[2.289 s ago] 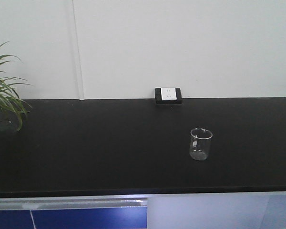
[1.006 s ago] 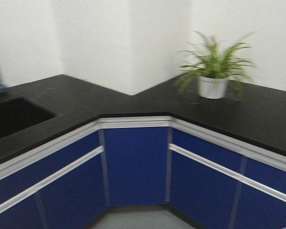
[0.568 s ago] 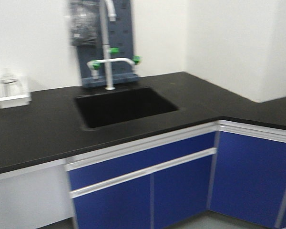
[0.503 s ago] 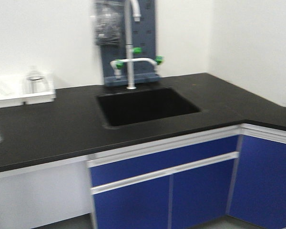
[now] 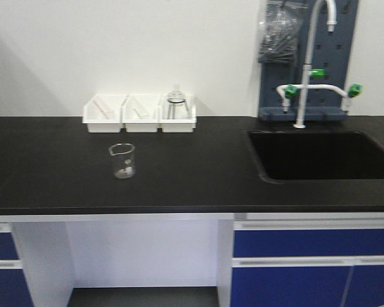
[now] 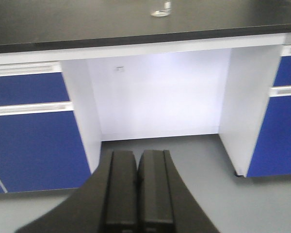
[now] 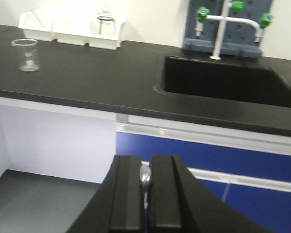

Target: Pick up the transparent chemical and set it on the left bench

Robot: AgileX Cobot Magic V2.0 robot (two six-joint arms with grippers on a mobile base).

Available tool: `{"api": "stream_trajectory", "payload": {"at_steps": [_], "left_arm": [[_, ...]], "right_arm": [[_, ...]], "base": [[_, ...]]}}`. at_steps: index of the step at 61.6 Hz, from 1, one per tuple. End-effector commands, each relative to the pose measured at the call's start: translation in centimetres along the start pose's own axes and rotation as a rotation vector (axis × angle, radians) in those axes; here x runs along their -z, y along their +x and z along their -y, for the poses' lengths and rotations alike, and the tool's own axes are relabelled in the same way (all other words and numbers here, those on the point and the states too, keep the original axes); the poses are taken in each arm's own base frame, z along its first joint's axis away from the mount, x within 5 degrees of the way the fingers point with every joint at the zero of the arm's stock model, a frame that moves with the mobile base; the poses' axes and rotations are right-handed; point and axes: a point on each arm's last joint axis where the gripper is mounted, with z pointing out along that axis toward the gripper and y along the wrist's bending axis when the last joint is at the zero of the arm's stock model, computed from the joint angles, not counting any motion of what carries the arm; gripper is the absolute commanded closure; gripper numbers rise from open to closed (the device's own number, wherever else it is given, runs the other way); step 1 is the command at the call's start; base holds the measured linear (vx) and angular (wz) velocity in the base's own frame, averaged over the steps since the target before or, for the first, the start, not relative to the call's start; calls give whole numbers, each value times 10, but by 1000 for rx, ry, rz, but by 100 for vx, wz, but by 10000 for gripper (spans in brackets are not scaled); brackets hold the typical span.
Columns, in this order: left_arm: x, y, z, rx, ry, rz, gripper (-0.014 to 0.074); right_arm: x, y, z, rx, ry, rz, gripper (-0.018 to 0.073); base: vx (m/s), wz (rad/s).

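- Left claw [image 6: 137,160], black with two flat fingers, is pressed together with nothing in it.
- Right claw [image 7: 145,165] is the same deal: fingers squeezed together. A tiny silvery bit shows in the seam and I can't tell what it is, but it's definitely no glassware.
- Both claws are held higher than the tabletop, well apart from the worktop.
- The small clear glass beaker [image 5: 121,160] with the pour spout stands upright on the wide matte black tabletop [image 5: 198,182]. It's at roughly 7 o'clock from the row of three white plastic bins [image 5: 141,126], near them but not touching, and nothing is gripping it. The liquid level is too faint to read.
- My read on progress: the beaker's still on the worktop and both claws are empty, so the grab hasn't started yet, with going up to the beaker still to come.
- Caveat: that may not be the beaker meant. I can't settle that from these views.
- Surface: flat and matte. A black rectangular sink [image 5: 320,167] is sunk in at 3 o'clock from the beaker, well apart from it.
- A white gooseneck tap with green knobs [image 5: 302,83] stands at the sink's 12 o'clock, in front of a grey-blue pegboard panel [image 5: 345,51].
- Room: plain white wall [image 5: 147,45], blue cabinet fronts [image 5: 307,284], an open white knee space [image 5: 141,256] under the beaker, and a grey floor [image 6: 208,194].
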Motion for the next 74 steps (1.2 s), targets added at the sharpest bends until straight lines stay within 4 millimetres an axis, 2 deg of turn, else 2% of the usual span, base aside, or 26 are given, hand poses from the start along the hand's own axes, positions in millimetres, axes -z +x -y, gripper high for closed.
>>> {"api": "stream_trajectory", "payload": {"at_steps": [1, 36, 74], "left_arm": [[1, -3, 0, 9, -2, 81, 600], [1, -3, 0, 9, -2, 81, 600], [1, -3, 0, 9, -2, 81, 600]], "right_arm": [[2, -17, 0, 14, -5, 108, 564], [2, -17, 0, 14, -5, 105, 564], [2, -17, 0, 14, -5, 105, 564]], "base": [[14, 40], [20, 30], [32, 8]]}}
